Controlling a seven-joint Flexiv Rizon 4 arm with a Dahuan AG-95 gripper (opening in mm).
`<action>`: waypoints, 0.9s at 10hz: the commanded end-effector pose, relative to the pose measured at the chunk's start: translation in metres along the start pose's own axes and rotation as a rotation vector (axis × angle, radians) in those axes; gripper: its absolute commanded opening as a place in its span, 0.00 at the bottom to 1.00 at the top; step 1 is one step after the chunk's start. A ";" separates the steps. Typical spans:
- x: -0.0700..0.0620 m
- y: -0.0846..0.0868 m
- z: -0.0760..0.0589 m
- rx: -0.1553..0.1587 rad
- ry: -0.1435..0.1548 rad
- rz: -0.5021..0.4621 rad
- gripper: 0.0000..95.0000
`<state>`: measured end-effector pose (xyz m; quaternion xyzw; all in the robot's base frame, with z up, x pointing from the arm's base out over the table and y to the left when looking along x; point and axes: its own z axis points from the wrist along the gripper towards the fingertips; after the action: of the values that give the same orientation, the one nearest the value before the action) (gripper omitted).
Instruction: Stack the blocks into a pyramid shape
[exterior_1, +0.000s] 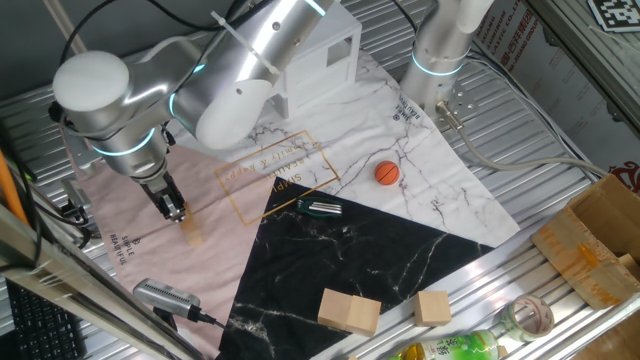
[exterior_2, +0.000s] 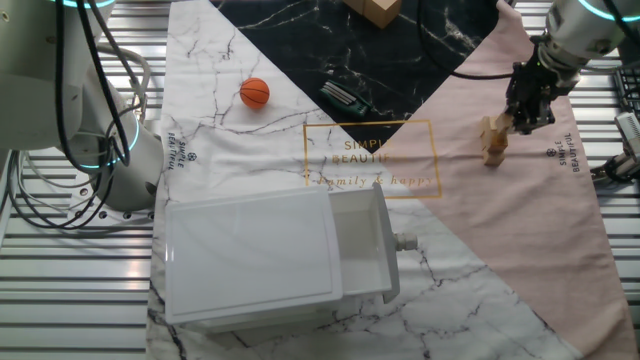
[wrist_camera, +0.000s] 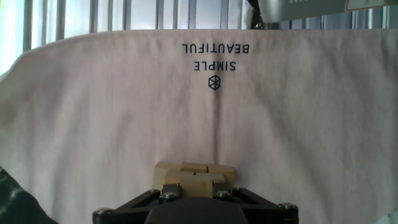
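My gripper (exterior_2: 527, 112) sits right over the stack of blocks (exterior_2: 492, 140) on the pink cloth (exterior_2: 520, 220), its fingers closed on what looks like the top block (wrist_camera: 194, 182). The stack stands directly below me, its rows running crosswise to my fingers.

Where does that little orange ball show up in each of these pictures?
One fixed view: the orange ball lies right of centre on the white marble cloth.
The other fixed view: upper left, on the same white cloth.
Hand view: not in it.
Shared landmark: the gold-framed lettering.
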<state>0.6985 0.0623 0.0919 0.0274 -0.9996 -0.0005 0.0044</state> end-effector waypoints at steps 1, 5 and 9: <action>-0.001 0.000 0.000 0.000 0.001 0.006 0.00; -0.001 -0.001 0.001 -0.010 0.008 0.024 0.00; 0.000 0.000 0.002 -0.012 0.007 0.024 0.00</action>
<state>0.6992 0.0629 0.0892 0.0159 -0.9998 -0.0059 0.0081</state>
